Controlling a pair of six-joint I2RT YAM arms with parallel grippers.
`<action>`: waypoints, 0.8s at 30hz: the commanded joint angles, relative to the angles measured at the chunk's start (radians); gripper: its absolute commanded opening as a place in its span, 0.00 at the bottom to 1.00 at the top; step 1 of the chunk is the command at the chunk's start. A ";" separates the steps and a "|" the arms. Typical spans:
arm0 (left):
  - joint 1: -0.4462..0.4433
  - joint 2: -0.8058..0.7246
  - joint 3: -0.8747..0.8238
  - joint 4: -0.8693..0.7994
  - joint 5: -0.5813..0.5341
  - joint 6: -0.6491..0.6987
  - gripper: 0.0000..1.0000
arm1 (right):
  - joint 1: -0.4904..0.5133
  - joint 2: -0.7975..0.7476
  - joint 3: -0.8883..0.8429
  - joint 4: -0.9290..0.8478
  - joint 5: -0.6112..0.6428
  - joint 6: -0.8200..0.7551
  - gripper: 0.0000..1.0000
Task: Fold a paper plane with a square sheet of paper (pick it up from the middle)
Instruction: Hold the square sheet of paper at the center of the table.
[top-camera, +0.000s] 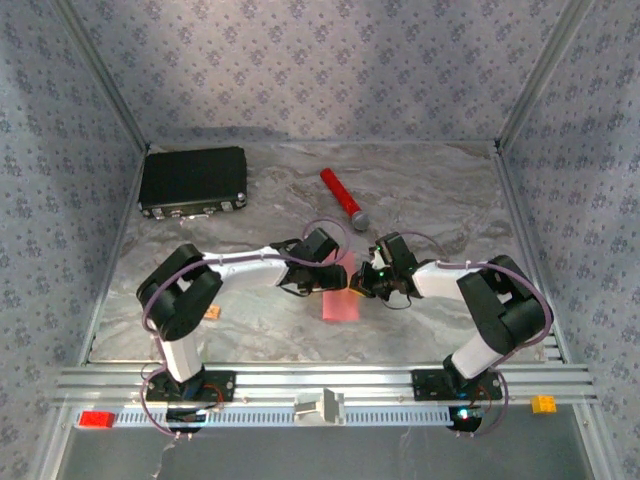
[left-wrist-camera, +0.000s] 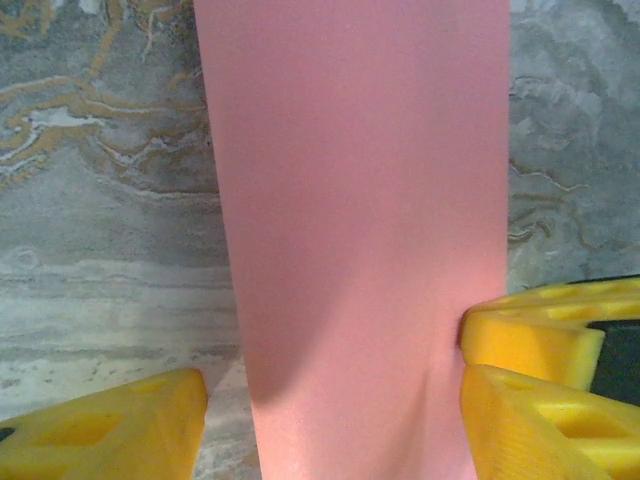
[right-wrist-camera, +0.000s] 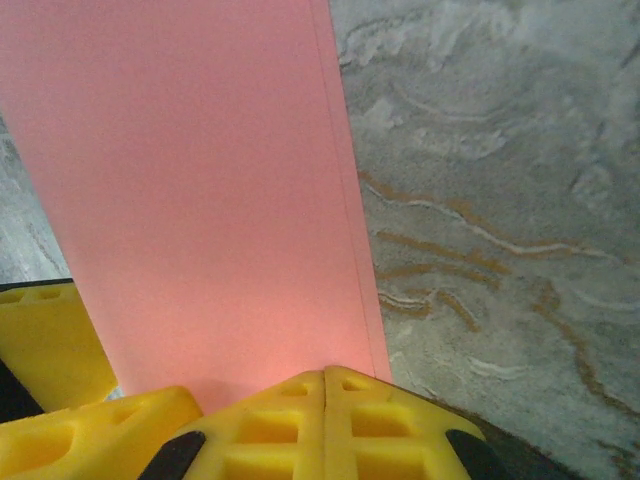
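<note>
- Creasing is proceeding: right gripper is clamping the doubled square sheet of paper.
- Meanwhile left gripper is straddling it, jaws apart.
- Fold is probably needing flattening next.

Count: 1 table, 3 patterned walls, 1 front rail.
2 arms: left arm, right arm.
2 claws: left claw, right claw.
1 pink paper.
1 black case.
1 red cylinder, grey tip.
3 small blocks: orange block, second orange block, red block.
1 grey bracket.
</note>
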 joint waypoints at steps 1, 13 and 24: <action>0.004 -0.066 -0.059 0.091 0.024 -0.019 0.70 | 0.003 -0.001 -0.019 -0.071 0.054 0.006 0.01; 0.053 -0.109 -0.214 0.361 0.157 -0.082 0.60 | 0.002 -0.001 -0.014 -0.086 0.058 0.016 0.00; 0.055 -0.077 -0.213 0.333 0.133 -0.077 0.49 | 0.002 -0.003 -0.011 -0.087 0.052 0.022 0.00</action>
